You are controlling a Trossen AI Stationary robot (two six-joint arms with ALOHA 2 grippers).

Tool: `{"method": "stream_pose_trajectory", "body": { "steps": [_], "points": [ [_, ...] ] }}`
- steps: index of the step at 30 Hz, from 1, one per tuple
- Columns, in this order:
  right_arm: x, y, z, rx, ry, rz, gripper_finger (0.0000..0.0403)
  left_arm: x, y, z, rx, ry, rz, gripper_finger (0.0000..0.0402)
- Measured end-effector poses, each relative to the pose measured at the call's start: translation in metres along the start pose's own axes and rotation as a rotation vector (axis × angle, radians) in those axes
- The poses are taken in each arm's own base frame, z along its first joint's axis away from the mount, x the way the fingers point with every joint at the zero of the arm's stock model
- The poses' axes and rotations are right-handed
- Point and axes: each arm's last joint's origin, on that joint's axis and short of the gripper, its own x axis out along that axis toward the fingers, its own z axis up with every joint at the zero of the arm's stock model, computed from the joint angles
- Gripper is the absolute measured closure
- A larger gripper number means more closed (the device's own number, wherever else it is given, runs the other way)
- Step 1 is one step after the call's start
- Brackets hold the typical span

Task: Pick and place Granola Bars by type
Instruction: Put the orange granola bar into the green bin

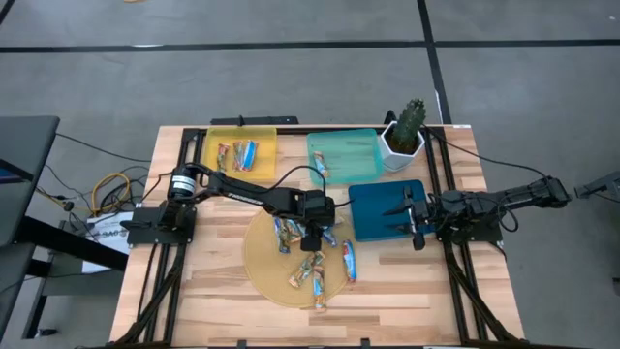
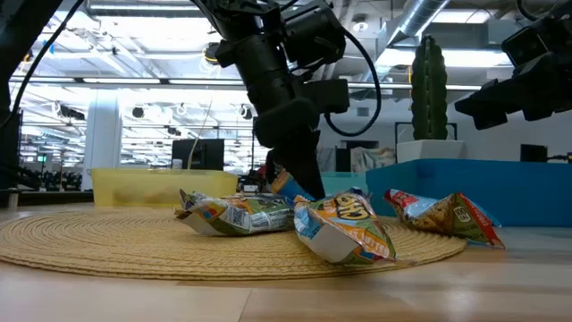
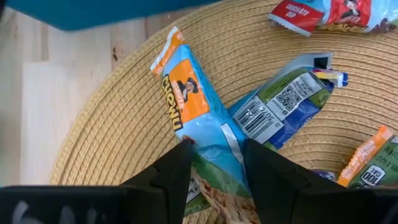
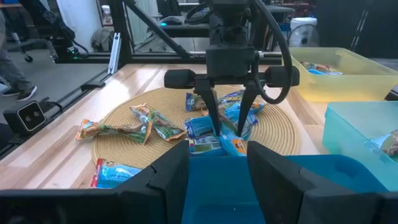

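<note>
Several granola bars (image 1: 308, 269) lie scattered on a round woven mat (image 1: 260, 254). My left gripper (image 1: 313, 233) is down over the mat's far side, shut on a blue-and-orange bar (image 3: 186, 93). More bars lie in the yellow tray (image 1: 237, 155), and one in the teal tray (image 1: 320, 168). A red-and-blue bar (image 1: 347, 260) rests at the mat's right edge. My right gripper (image 1: 415, 221) hovers open over the blue tray (image 1: 383, 199), touching nothing. My left gripper pinches the blue-and-orange bar between its two fingers (image 3: 180, 165) near its middle. It comes from above, pointing down, with the fingers across the bar's width. One end of the bar lies on the mat, beside a blue-and-green bar (image 3: 280, 102).
A cactus in a white pot (image 1: 405, 131) stands at the far right, beside the teal tray (image 1: 349, 145). Black frame rails run along both table sides. Bare wood shows on the near part of the table (image 1: 194, 301). The room behind holds shelving and a person's legs (image 4: 15, 68).
</note>
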Motion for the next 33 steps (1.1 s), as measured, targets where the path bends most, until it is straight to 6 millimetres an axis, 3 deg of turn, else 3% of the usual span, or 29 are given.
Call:
{"method": "stream_pose_trajectory", "body": {
  "steps": [5,14,28,33],
  "points": [
    [0.000,0.000,0.000,0.000,0.000,0.000,0.0249,0.000,0.000,0.000,0.000,0.001,0.013,0.0283],
    [0.000,0.000,0.000,0.000,0.000,0.000,0.0249,0.000,0.001,0.001,-0.001,-0.015,0.022,0.0394],
    [0.000,0.000,0.000,0.000,0.000,0.000,0.0249,0.000,0.002,0.004,-0.006,-0.041,0.074,0.0399],
    [0.000,0.000,0.000,0.000,0.001,0.000,0.0249,-0.006,0.004,0.014,-0.049,-0.078,0.109,0.0401]
  ]
}}
